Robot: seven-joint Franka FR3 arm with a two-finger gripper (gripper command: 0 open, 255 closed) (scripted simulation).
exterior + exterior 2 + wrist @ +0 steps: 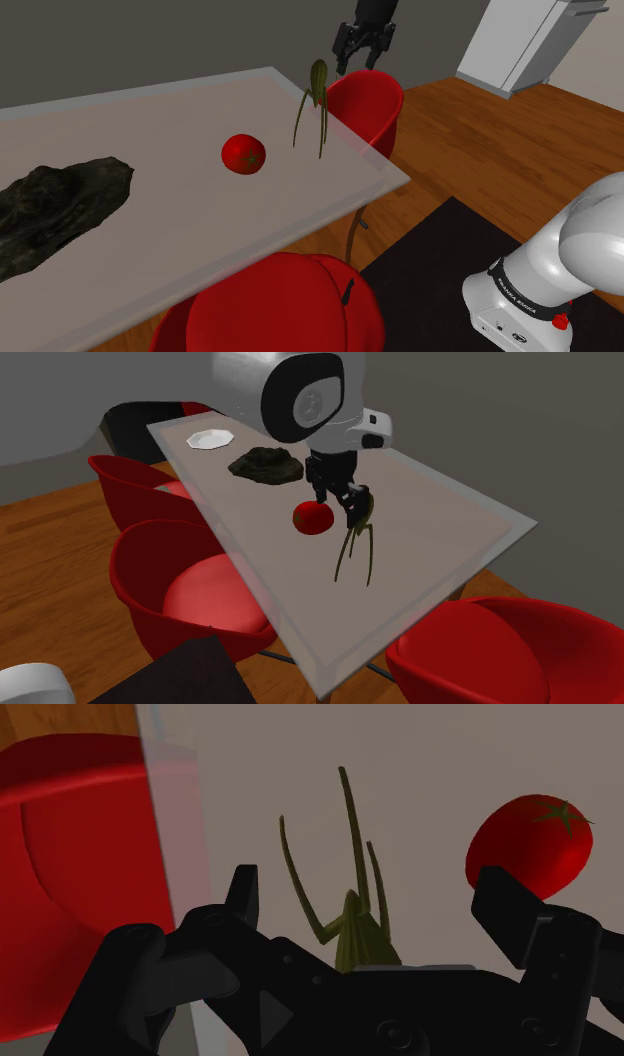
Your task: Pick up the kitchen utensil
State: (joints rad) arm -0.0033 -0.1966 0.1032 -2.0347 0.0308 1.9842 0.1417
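The kitchen utensil (318, 95) is olive green, with a thick handle end and several long thin prongs. It sits on the pale table (150, 230) near the edge by a red chair. My black gripper (357, 62) hovers just above its handle end, open. In the second exterior view the gripper (342, 507) is right beside the utensil's (358, 537) upper end. In the wrist view the utensil (352, 919) lies between my fingers (245, 894), which stand well apart and do not touch it.
A red tomato (243, 154) lies on the table close to the utensil. A dark rock-like lump (60, 200) and a white dish (209, 439) sit farther along. Red chairs (365, 105) (290, 300) line the table's edge. A white appliance (540, 40) stands in the corner.
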